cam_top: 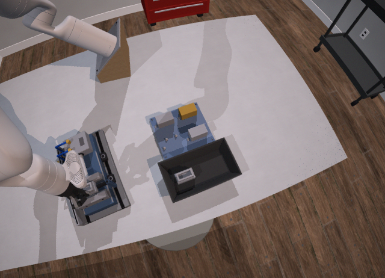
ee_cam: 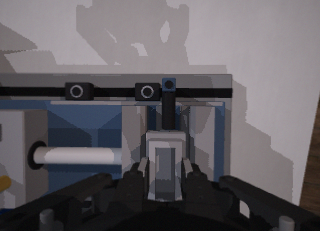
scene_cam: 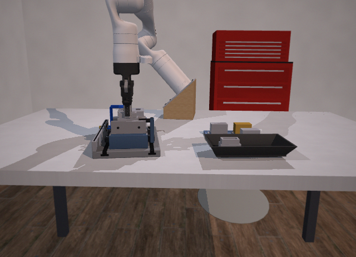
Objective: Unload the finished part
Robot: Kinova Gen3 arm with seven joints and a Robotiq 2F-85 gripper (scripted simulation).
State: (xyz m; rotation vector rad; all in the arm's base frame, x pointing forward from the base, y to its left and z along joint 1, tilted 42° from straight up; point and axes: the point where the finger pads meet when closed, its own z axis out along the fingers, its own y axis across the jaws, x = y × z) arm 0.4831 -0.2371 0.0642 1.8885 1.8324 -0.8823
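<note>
The finished part (ee_cam: 165, 140) (cam_top: 90, 187), a light grey block with a rectangular pocket on top, sits between the jaws of the vise (cam_top: 122, 192) (scene_cam: 128, 141) (ee_cam: 85, 118). My gripper (ee_cam: 165, 168) (scene_cam: 127, 114) points straight down over the vise and is shut on the finished part, one finger against each long side. The fingertips reach down between part and jaws; their lower ends are hidden. The black outfeed tray (cam_top: 208, 166) (scene_cam: 252, 151) stands to the right of the vise. A similar pocketed part (cam_top: 185, 174) (scene_cam: 230, 141) lies in its left half.
A blue plate (cam_top: 170, 145) behind the tray carries a yellow block (cam_top: 187, 111) (scene_cam: 242, 127) and two grey blocks. A dark stop arm (ee_cam: 168, 111) rises beside the held part's end. A blue handle (cam_top: 62, 144) stands at the vise's back left. The tray's right half is free.
</note>
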